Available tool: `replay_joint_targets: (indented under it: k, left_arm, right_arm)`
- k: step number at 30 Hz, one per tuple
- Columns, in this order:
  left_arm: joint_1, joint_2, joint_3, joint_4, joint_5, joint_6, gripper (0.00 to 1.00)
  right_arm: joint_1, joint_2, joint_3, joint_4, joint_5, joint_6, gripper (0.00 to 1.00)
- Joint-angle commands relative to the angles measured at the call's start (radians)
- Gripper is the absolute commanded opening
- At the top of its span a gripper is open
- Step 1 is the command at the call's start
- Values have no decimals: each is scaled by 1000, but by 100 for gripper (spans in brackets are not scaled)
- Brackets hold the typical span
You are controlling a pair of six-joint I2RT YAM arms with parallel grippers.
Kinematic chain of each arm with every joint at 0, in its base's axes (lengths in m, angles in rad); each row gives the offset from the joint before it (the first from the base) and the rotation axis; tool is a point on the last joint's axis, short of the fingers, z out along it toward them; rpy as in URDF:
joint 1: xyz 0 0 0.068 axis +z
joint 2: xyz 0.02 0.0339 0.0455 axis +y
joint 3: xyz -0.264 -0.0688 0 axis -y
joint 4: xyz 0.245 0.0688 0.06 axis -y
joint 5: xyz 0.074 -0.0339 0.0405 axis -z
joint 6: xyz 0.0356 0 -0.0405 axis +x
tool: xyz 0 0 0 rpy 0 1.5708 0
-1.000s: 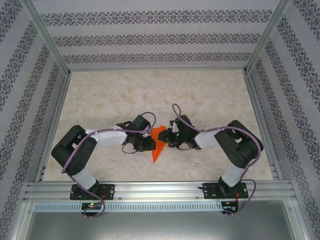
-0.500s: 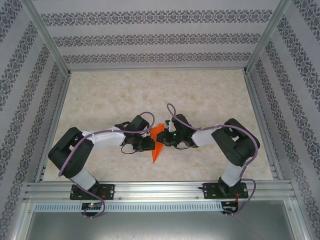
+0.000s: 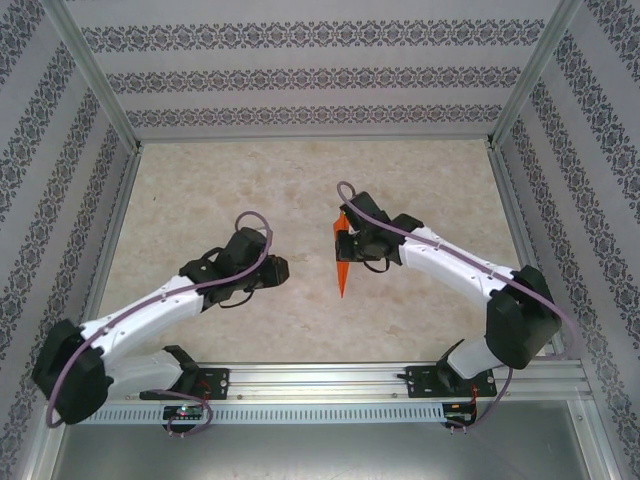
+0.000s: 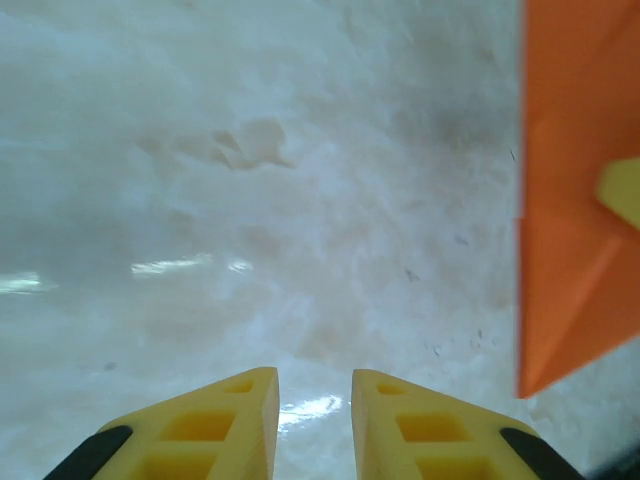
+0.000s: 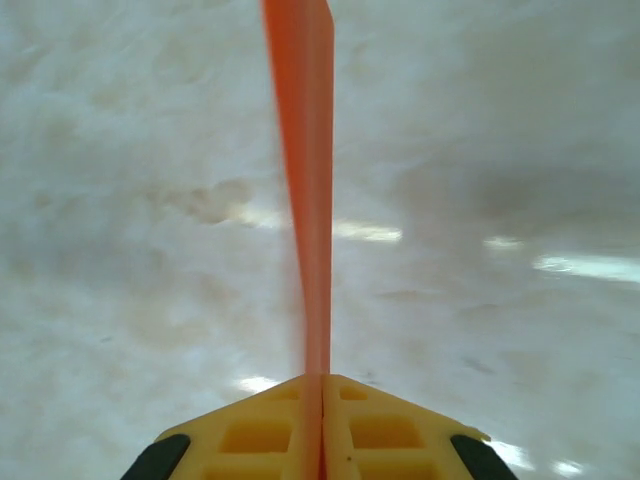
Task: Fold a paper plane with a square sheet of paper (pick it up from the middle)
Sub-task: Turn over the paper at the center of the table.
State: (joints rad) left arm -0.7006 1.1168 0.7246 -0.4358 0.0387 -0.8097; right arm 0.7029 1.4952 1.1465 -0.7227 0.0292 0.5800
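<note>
Nearest the arm bases, the left gripper (image 4: 313, 380) hangs low over the marbled table (image 3: 420, 190), off to the left of the paper plane (image 3: 341, 272). Its yellow fingers sit a narrow gap apart and hold nothing. The plane, a slim orange dart folded flat, is held up off the table with its long axis running near to far, tip pointing back toward the bases. At the plane's far half, the right gripper (image 5: 322, 382) has its jaws pressed together on the paper, seen edge-on from the wrist. The coming move likely falls to the right arm, with the left standing apart from the plane.
</note>
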Motion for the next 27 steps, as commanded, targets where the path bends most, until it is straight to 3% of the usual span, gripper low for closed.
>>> replay_joint_targets:
  k: [1, 4, 7, 12, 17, 19, 21, 23, 27]
  left_arm:
    - [9, -81, -37, -111, -199, -62, 28]
    - [15, -169, -62, -156, -296, -117, 30]
    - [19, -263, -87, -222, -382, -167, 38]
    - [22, -383, -83, -286, -444, -190, 44]
    - [23, -429, -80, -319, -447, -183, 45]
    - [23, -430, -79, -325, -443, -180, 46]
    - [23, -426, -84, -321, -427, -177, 47]
    - [23, -419, -93, -299, -399, -170, 48]
    - [22, -389, -115, -243, -335, -159, 51]
  right_arm:
    - [51, 54, 108, -398, 366, -64, 8]
    - [94, 164, 192, -476, 432, -35, 6]
    - [144, 291, 258, -508, 442, -7, 8]
    - [230, 512, 407, -526, 395, 23, 9]
    - [292, 641, 527, -466, 245, 36, 21]
    - [307, 641, 539, -424, 172, 37, 28]
    - [319, 574, 483, -321, 81, 20, 53]
    - [311, 460, 382, -164, -1, 34, 70]
    - [279, 229, 190, 25, -55, 58, 78]
